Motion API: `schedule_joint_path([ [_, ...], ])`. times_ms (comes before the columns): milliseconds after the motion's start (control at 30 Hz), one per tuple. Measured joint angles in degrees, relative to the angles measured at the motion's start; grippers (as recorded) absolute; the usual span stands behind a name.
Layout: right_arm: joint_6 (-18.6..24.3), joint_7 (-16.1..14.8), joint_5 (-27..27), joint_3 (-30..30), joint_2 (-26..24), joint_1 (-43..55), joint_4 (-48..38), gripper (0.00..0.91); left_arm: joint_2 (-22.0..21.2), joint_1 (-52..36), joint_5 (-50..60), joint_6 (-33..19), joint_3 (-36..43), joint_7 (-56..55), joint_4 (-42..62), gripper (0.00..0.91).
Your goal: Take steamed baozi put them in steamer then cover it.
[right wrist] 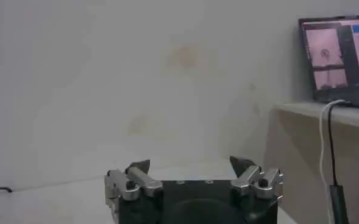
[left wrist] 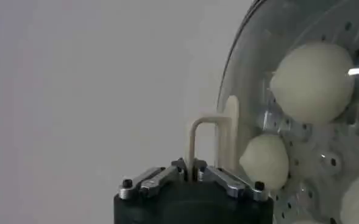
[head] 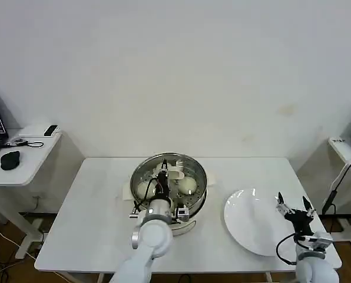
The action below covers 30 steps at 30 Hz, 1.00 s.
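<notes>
Head view: left gripper [head: 163,171] clamps the cover's [left wrist: 301,109] handle [left wrist: 206,143] over the steamer [head: 168,183] mid-table; three baozi [left wrist: 313,82] visible inside. Right gripper [head: 294,210], jaws wide, hovers by one white plate [head: 252,221].

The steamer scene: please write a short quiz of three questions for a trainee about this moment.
1. True or false: the white plate carries two baozi.
2. What does the left gripper grip? A) a baozi B) the handle of the cover C) the plate rim
3. Fill in: the right gripper hangs with fingers ____ above the plate's right part.

Key
1. False. The plate is bare; the baozi lie in the steamer, seen through the glass cover.
2. B. It is shut on the cream-white handle over the steamer.
3. open
</notes>
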Motion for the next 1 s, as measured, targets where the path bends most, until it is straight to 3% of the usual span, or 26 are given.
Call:
schedule_joint_path([
  [533,0.32,-0.02,-0.47,-0.05,0.15,-0.05,-0.41,0.907,-0.33,-0.02,-1.71,-0.22,-0.27,0.46,-0.08,0.010],
  [600,0.32,-0.03,-0.49,-0.10,0.25,-0.05,-0.40,0.907,-0.31,0.05,-1.70,-0.40,-0.37,0.44,0.00,0.282],
  [667,0.32,-0.03,-0.49,-0.10,0.27,0.01,-0.40,0.907,-0.20,0.16,-1.67,-0.48,-0.40,0.44,0.04,0.907],
  [1000,0.38,-0.02,-0.61,-0.24,0.30,0.15,-0.76,0.907,0.22,0.83,-2.02,-0.90,-0.67,1.40,-0.95,0.907],
])
